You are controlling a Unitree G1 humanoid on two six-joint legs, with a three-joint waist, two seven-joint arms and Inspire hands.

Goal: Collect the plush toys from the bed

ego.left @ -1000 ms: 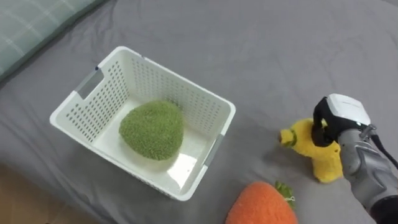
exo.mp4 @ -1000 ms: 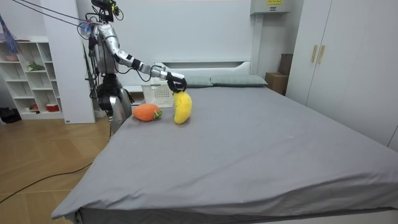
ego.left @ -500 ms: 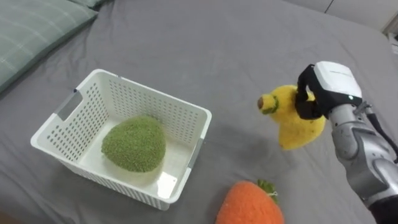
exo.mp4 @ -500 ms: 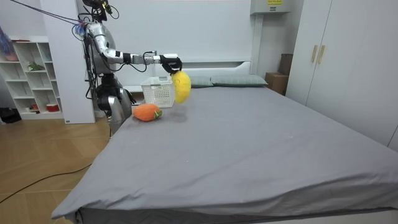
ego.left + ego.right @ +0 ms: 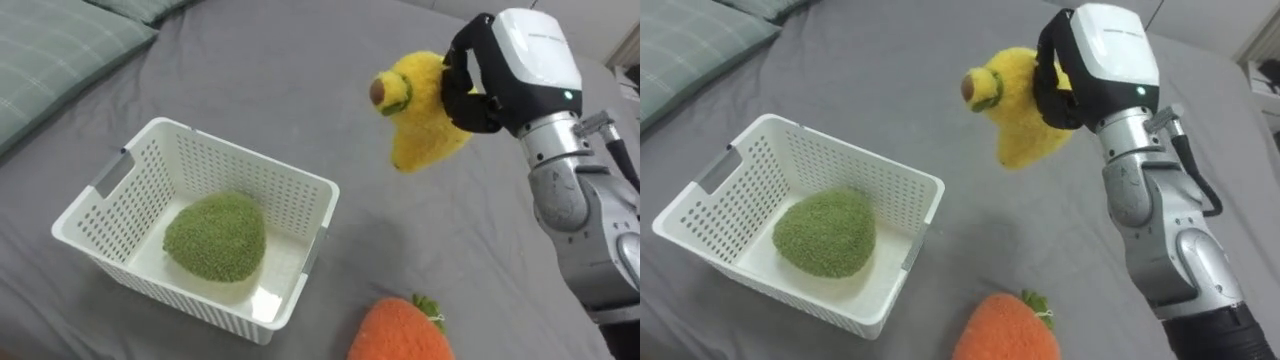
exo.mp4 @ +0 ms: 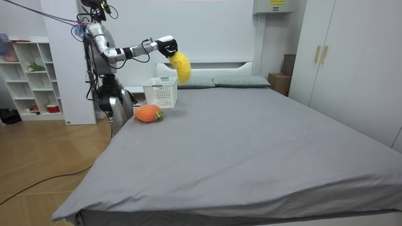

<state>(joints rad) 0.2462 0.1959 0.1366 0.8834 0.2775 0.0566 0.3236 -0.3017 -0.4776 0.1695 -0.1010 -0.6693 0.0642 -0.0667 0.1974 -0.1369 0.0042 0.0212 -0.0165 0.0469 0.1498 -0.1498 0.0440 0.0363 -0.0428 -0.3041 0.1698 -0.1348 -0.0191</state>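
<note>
My right hand [image 5: 500,75] [image 5: 1090,70] [image 6: 166,45] is shut on a yellow plush toy [image 5: 420,110] [image 5: 1020,105] [image 6: 181,66] and holds it in the air above the grey bed [image 5: 300,90], to the right of the white perforated basket [image 5: 110,185] [image 5: 700,180] [image 6: 161,93]. A green plush toy [image 5: 215,235] [image 5: 825,233] lies inside the basket. An orange carrot-like plush toy [image 5: 400,330] [image 5: 1005,328] [image 6: 147,113] rests on the bed near the front edge.
A pale checked pillow [image 5: 50,50] lies at the left by the basket. In the room view the robot stands at the bed's corner; a white shelf unit [image 6: 31,75] is behind it and wardrobes [image 6: 352,56] are on the room view's right.
My right hand has lifted the yellow toy off the bed and carried it up and to the left, towards the basket. The eye views have shifted too.
</note>
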